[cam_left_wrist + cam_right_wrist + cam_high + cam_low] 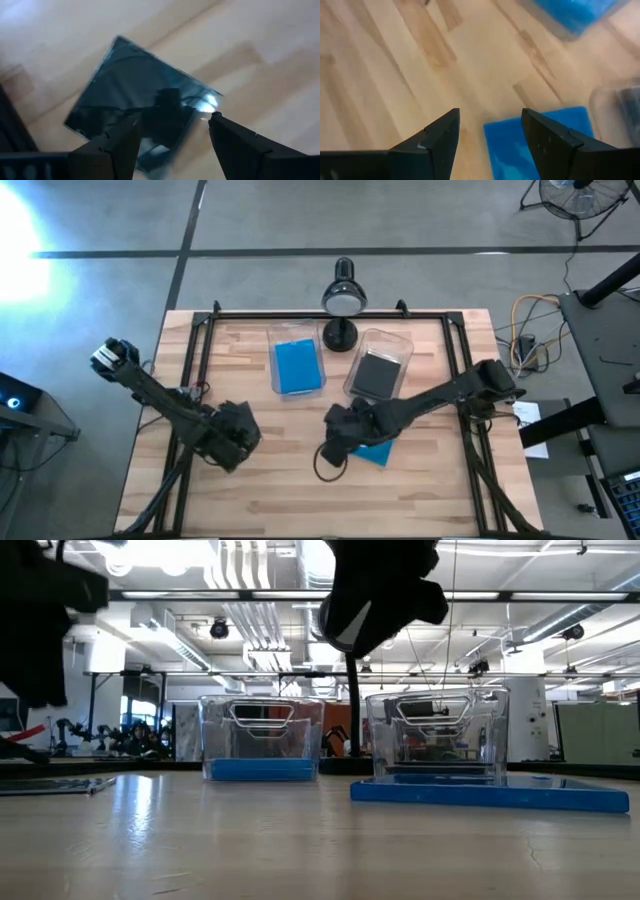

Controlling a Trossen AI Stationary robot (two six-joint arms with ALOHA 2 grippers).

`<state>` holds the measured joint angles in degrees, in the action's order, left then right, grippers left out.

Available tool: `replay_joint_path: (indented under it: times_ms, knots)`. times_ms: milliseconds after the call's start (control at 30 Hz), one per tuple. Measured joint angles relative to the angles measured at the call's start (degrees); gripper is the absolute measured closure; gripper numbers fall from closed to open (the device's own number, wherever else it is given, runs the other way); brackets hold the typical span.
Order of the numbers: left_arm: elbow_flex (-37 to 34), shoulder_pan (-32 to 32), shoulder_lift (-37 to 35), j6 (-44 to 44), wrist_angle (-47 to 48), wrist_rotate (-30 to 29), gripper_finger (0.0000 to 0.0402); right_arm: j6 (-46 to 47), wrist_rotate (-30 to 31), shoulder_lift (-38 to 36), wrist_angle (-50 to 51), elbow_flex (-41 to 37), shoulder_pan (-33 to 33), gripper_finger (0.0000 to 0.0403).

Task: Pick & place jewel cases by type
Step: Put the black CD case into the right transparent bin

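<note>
Sorting looked partly done when this was taken. One clear bin (297, 360) on the far side of the wooden tabletop (280, 480) already had blue jewel cases (297, 367) in it, and the clear bin to its right (380, 365) had dark jewel cases (376, 374) in it. Two cases were left out, as far as the pictures showed. A blue jewel case (535, 145) lay flat on the tabletop near the right bin, and the right gripper (490, 137) hung over its edge with its fingers apart and holding nothing. A dark, shiny jewel case (135, 95) lay flat on the left side of the tabletop, and the left gripper (172, 132) hung right over it with its fingers apart, holding nothing too. So the blue one had to go in the left bin and the dark one in the right bin. The tabletop was made of pale wood strips with a black frame around it. A black desk lamp (342, 300) stood at the far edge between the bins. Behind the tabletop was a big bright room with a grey floor, pipes up high and a fan (580, 195) in the far right corner.
</note>
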<state>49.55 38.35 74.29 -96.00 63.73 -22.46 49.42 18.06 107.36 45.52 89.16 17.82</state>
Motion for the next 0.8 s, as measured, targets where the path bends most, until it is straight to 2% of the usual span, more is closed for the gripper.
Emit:
replay_joint_path:
  times_ms: [167,367,567,700,800]
  knots:
    - [-3.07,-2.55,7.59,-3.15,-3.15,-1.42,0.0188,4.98,3.56,2.2,-1.83,-0.78,1.07,0.0193]
    - [-3.11,-2.95,18.87,-7.87,-5.44,-2.44,0.0188,7.5,3.54,4.05,-1.79,-0.82,1.11,0.0193]
    - [2.13,-3.15,26.39,-10.42,-7.21,-5.28,0.0188,7.17,3.52,4.05,-1.72,-0.82,1.05,0.0193]
    - [7.19,-4.06,29.08,-14.24,-9.91,-10.86,0.0188,7.11,2.71,4.05,-1.65,-0.82,1.09,0.0193]
    - [10.3,-5.59,28.28,-14.76,-13.39,-16.25,0.0188,6.98,-0.18,4.05,-1.75,-0.82,1.07,0.0193]
